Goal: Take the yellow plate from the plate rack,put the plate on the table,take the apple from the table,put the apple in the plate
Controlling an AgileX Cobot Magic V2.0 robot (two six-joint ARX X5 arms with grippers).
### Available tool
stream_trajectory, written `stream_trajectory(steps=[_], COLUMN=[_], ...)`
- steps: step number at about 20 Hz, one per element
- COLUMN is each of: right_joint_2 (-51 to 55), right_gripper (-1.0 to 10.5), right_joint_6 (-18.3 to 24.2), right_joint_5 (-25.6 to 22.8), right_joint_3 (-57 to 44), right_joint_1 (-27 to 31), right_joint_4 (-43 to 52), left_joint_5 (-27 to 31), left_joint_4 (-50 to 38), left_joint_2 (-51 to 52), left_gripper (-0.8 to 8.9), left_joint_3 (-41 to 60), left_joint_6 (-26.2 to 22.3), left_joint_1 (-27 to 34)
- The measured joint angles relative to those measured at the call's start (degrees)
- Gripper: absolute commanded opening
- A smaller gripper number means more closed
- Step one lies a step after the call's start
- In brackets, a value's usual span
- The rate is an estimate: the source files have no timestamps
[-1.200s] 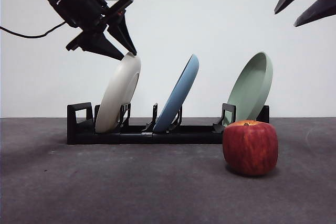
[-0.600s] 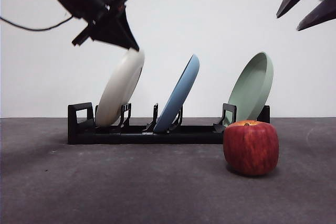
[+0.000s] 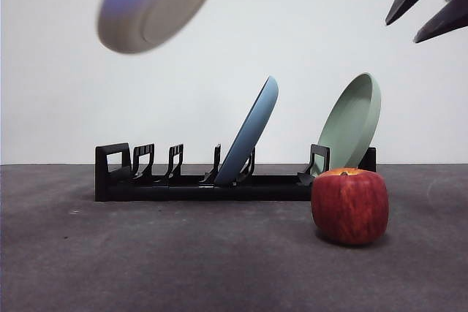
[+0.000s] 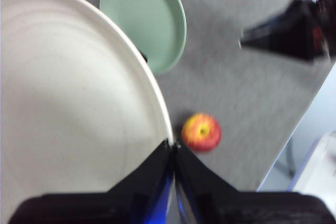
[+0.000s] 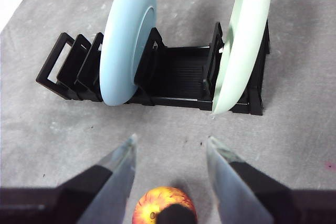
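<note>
The left gripper [image 4: 173,148] is holding the yellow plate [image 3: 157,4] high in the air, its two black jaws pinched together on the plate's raised rim, so that in the left wrist view the cream face of the plate is spreading out to one side of the fingers and filling most of that picture. In the front view the plate is hanging blurred near the top edge, well above the plate rack [image 3: 197,180] and clear of every divider, with the arm that carries it out of frame. The end slots of the rack are standing vacant, while the blue plate [image 3: 250,133] and the pale green plate [image 3: 352,120] are leaning in their own slots further along. So the first step, lifting the plate out of the rack, appears done; setting it down on the table [image 3: 183,253] is the step in hand and is not yet finished, since the plate is nowhere near the surface. The apple [image 3: 349,205] is sitting untouched on the table just in front of the green plate's end of the rack, so both apple steps are left. The right gripper [image 5: 170,174] is waiting above it with its jaws spread apart and holding nothing; in its wrist view the apple is showing between and just below the fingertips, which suggests this arm is well placed for the later pick.
</note>
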State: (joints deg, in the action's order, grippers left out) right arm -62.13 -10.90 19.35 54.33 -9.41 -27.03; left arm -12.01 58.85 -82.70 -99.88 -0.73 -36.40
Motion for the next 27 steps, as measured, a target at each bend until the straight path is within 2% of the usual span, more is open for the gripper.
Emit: stream_trajectory(steps=[5, 9, 13, 18, 19, 27], right_joint_2=[0.00, 0.00, 0.00, 0.00, 0.00, 0.00], right_gripper=[2.2, 2.2, 2.2, 2.2, 2.2, 2.2], right_joint_6=[0.00, 0.02, 0.02, 0.02, 0.00, 0.00], right_joint_5=[-0.02, -0.07, -0.09, -0.11, -0.11, -0.28], right_joint_3=[0.00, 0.00, 0.00, 0.00, 0.00, 0.00], right_joint_1=[0.00, 0.04, 0.04, 0.04, 0.04, 0.04], right_joint_4=[-0.02, -0.02, -0.02, 0.00, -0.02, -0.02], left_joint_5=[19.91, 27.04, 27.98, 27.87, 27.82, 24.09], left_joint_4=[9.70, 6.29, -3.50, -21.55, -24.06, -27.06], left_joint_2=[-0.22, -0.48, -0.52, -2.45, -3.30, -13.44], left_gripper=[-0.08, -0.08, -0.08, -0.08, -0.08, -0.08], left_joint_3=[0.37, 7.19, 22.05, 38.21, 39.78, 40.09], left_joint_6=[-1.16, 2.05, 5.86, 6.82, 6.82, 6.75], left_joint_1=[-14.21, -21.07, -22.53, -22.93, -22.91, -22.93])
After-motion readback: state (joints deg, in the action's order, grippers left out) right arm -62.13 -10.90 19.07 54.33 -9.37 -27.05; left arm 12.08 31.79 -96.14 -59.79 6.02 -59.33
